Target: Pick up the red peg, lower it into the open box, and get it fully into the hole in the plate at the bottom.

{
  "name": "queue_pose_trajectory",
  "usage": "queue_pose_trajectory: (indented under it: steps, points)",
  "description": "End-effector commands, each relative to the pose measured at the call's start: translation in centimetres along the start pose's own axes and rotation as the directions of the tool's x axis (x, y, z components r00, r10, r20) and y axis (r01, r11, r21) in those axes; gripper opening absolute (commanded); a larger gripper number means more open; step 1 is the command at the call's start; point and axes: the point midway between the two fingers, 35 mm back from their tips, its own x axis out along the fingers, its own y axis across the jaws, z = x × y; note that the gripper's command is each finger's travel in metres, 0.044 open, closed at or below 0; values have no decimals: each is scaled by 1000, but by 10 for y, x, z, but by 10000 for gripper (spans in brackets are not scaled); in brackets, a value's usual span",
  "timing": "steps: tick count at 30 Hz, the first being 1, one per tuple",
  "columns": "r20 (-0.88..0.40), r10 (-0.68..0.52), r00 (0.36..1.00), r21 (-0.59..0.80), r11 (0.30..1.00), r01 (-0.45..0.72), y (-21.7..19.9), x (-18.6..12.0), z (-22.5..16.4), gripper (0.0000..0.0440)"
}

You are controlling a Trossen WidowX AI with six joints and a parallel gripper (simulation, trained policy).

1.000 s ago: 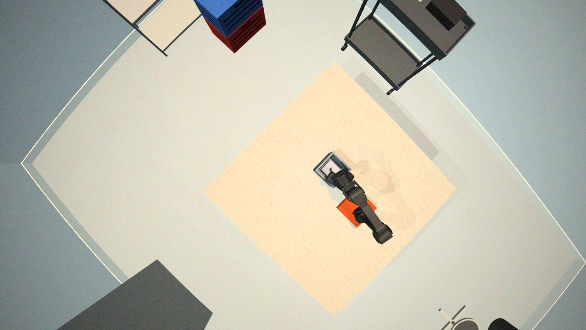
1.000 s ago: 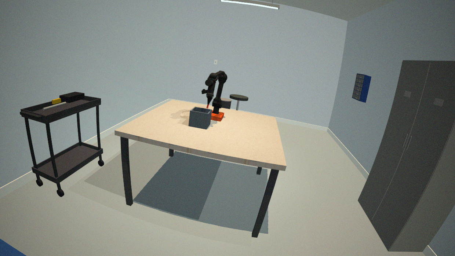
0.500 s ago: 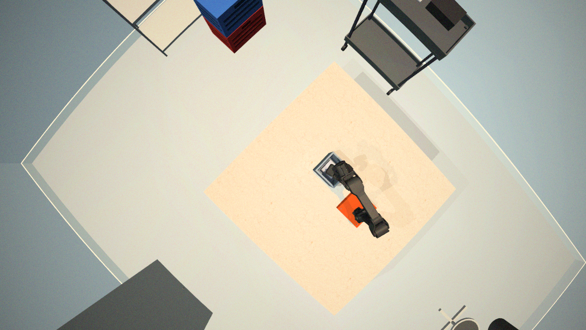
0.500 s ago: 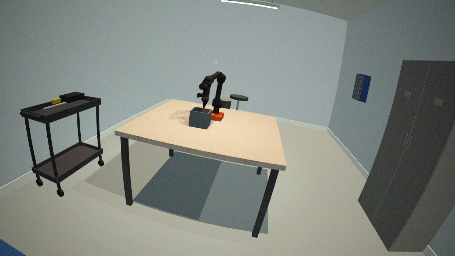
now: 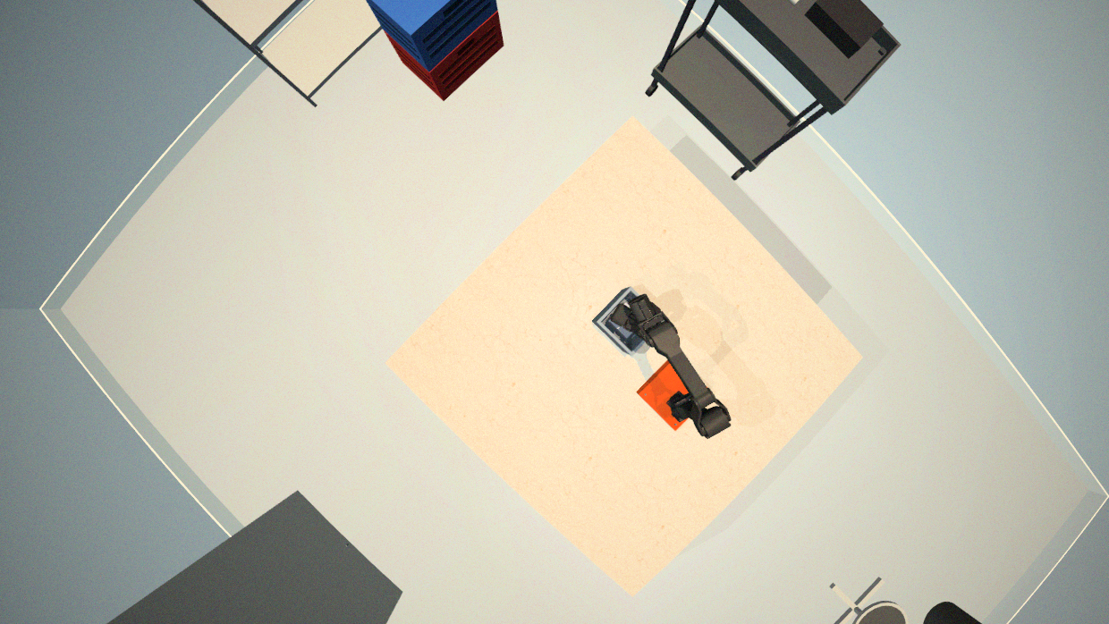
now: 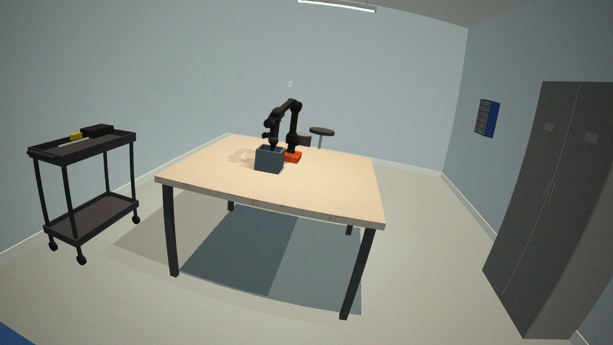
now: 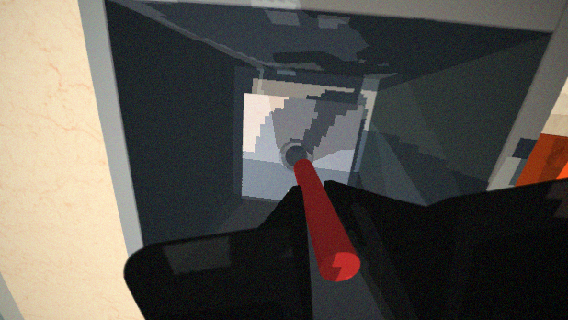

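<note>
Your claw [image 6: 272, 149] [image 7: 312, 190] is clenched on the red peg [image 7: 327, 221], over the open box [image 5: 615, 338] [image 6: 269, 159] [image 7: 98, 92]; in the wrist view the peg's far end lies just below and right of the hole [image 7: 296, 155] in the plate [image 7: 262, 177], overlapping its ring's lower edge; the long axis runs from lower right up to that hole, foreshortened; you likely need a small sideways correction before lowering, though depth is hard to judge; the exterior view shows the claw's tip at the box mouth, centre of frame, yet hides peg and hole; the top view has the arm [image 5: 686, 367] covering both.
</note>
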Motion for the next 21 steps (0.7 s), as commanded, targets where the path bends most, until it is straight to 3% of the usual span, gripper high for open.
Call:
queue_pose_trajectory:
  steps: [1, 10, 16, 21]
  points:
    - [-14, -3, 1000, -25, 1000, 3, 2, 12, 0, 0]
    - [-24, -30, 999, -71, 997, 28, 3, 37, 3, 3]
    - [-35, -51, 998, -93, 995, 48, 5, 44, 3, 104]
    - [-68, -52, 996, -91, 995, 46, 7, 41, -1, 109]
